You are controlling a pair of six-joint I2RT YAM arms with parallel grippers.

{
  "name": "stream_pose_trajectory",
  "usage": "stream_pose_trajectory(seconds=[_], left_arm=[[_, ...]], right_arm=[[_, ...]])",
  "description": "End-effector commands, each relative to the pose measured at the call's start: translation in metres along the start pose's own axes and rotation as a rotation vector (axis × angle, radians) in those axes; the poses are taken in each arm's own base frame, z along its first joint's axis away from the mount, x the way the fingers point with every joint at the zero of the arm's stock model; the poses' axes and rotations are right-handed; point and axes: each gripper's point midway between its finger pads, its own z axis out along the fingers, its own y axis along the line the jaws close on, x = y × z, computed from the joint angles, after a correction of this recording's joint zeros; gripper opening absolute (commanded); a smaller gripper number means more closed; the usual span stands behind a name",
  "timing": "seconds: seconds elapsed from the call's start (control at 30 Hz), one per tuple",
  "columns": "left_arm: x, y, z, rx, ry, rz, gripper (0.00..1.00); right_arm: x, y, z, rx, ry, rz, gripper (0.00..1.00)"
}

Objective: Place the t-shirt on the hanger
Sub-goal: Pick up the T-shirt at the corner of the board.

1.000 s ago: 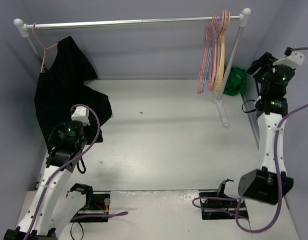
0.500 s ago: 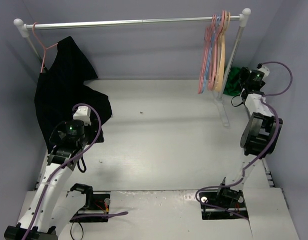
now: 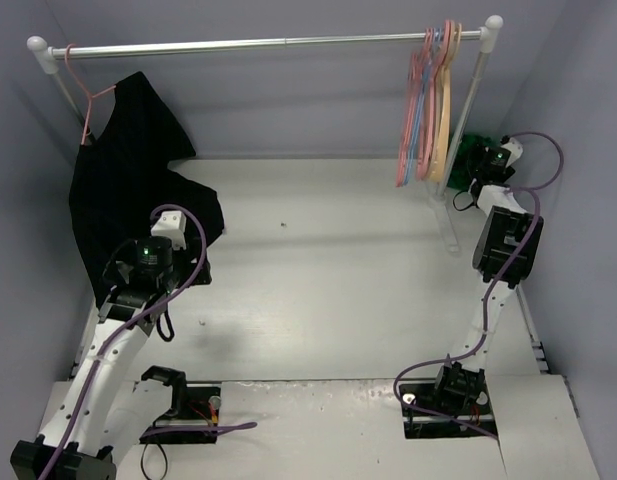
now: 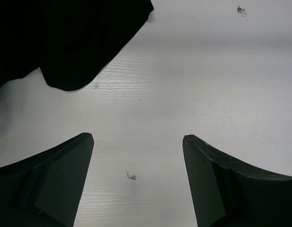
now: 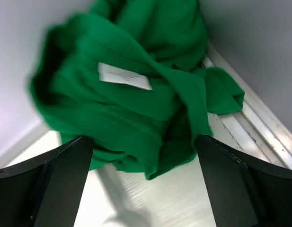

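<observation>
Hovering right tool [image 5: 142, 140] just short of the crumpled green t-shirt [image 5: 136, 104] in the far right bench [image 4: 207, 71] corner, fingers spread, nothing gripped. Left tool [image 4: 137, 137] also spread and empty, near the black garment [image 4: 65, 38]. Salmon-pink hanger [image 3: 402, 160] hangs on the rail [image 3: 268, 44], near the t-shirt.

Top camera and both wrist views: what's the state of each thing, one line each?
t-shirt: crumpled in the far right corner, unheld.
hanger: bare, hanging on the rail.
black garment: hung at the rail's left end.
left gripper: open, empty.
right gripper: open over the t-shirt.
</observation>
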Motion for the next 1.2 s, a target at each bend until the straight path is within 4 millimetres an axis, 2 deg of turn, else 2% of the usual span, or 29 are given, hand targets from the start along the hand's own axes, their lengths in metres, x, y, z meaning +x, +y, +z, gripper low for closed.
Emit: stream_pose_trajectory(seconds=[0.0,0.07,0.13,0.17,0.23,0.27,0.3,0.33,0.4,0.43,0.47,0.5,0.53,0.57,0.6,0.63,0.7,0.73,0.8,0.83,0.87,0.9,1.0,1.03,1.07,1.1,1.17], left_arm=[[-0.023,-0.008,-0.002,0.031,-0.059,-0.013,0.77],[-0.022,-0.007,-0.002,0.03,-0.057,-0.014,0.77],[-0.021,-0.006,-0.001,0.026,-0.055,-0.017,0.77],[-0.021,-0.006,0.0,0.026,-0.053,-0.016,0.77],[-0.021,-0.01,0.0,0.046,-0.048,-0.019,0.77],[-0.021,-0.01,0.001,0.047,-0.046,-0.02,0.77],[-0.021,-0.009,0.0,0.046,-0.047,-0.021,0.77],[-0.021,-0.009,0.0,0.047,-0.049,-0.021,0.77],[-0.023,-0.009,-0.001,0.05,-0.054,-0.025,0.77],[-0.023,-0.01,-0.002,0.054,-0.057,-0.027,0.77],[-0.023,-0.01,-0.001,0.054,-0.055,-0.027,0.77],[-0.023,-0.011,-0.002,0.059,-0.057,-0.025,0.77],[-0.024,-0.011,-0.002,0.058,-0.056,-0.025,0.77],[-0.023,-0.011,-0.002,0.058,-0.054,-0.025,0.77],[-0.024,-0.011,-0.002,0.058,-0.056,-0.025,0.77],[-0.024,-0.012,-0.002,0.065,-0.056,-0.027,0.77],[-0.025,-0.013,-0.003,0.072,-0.061,-0.027,0.77],[-0.025,-0.014,-0.004,0.073,-0.061,-0.026,0.77],[-0.027,-0.013,-0.005,0.072,-0.07,-0.028,0.77],[-0.026,-0.012,-0.005,0.069,-0.071,-0.027,0.77],[-0.028,-0.013,-0.006,0.07,-0.075,-0.028,0.77],[-0.028,-0.012,-0.007,0.069,-0.077,-0.029,0.77],[-0.028,-0.014,-0.006,0.076,-0.074,-0.033,0.77],[-0.028,-0.014,-0.006,0.078,-0.075,-0.032,0.77],[-0.028,-0.014,-0.006,0.077,-0.075,-0.033,0.77],[-0.029,-0.014,-0.007,0.077,-0.078,-0.032,0.77],[-0.028,-0.013,-0.007,0.071,-0.078,-0.035,0.77]], right_arm=[[-0.047,0.021,0.005,-0.049,-0.162,0.024,0.94],[-0.047,0.022,0.008,-0.063,-0.182,0.014,0.88],[-0.054,0.029,0.007,-0.091,-0.209,-0.021,0.69],[-0.063,0.039,0.003,-0.127,-0.234,-0.037,0.48],[-0.081,0.049,-0.006,-0.151,-0.273,-0.071,0.29],[-0.097,0.058,-0.016,-0.172,-0.301,-0.087,0.21],[-0.105,0.061,-0.022,-0.172,-0.316,-0.106,0.04],[-0.124,0.067,-0.038,-0.175,-0.35,-0.11,0.0],[-0.142,0.071,-0.059,-0.155,-0.397,-0.115,0.0],[-0.165,0.084,-0.085,-0.171,-0.448,-0.135,0.0],[-0.163,0.085,-0.095,-0.164,-0.444,-0.148,0.0],[-0.169,0.087,-0.106,-0.151,-0.464,-0.16,0.0],[-0.19,0.101,-0.136,-0.156,-0.523,-0.194,0.0],[-0.187,0.101,-0.146,-0.146,-0.525,-0.217,0.0],[-0.193,0.104,-0.16,-0.138,-0.55,-0.23,0.0],[-0.208,0.119,-0.19,-0.159,-0.598,-0.241,0.0],[-0.212,0.121,-0.215,-0.131,-0.625,-0.273,0.0],[-0.224,0.136,-0.248,-0.145,-0.672,-0.277,0.0],[-0.228,0.142,-0.275,-0.122,-0.7,-0.314,0.0],[-0.238,0.148,-0.305,-0.112,-0.744,-0.314,0.0],[-0.24,0.15,-0.319,-0.107,-0.759,-0.336,0.0],[-0.248,0.147,-0.343,-0.091,-0.785,-0.328,0.0],[-0.256,0.149,-0.382,-0.095,-0.812,-0.329,0.0],[-0.264,0.145,-0.41,-0.09,-0.841,-0.32,0.0],[-0.267,0.145,-0.424,-0.098,-0.855,-0.319,0.0],[-0.272,0.143,-0.451,-0.11,-0.878,-0.324,0.0],[-0.282,0.144,-0.481,-0.131,-0.91,-0.318,0.0]])
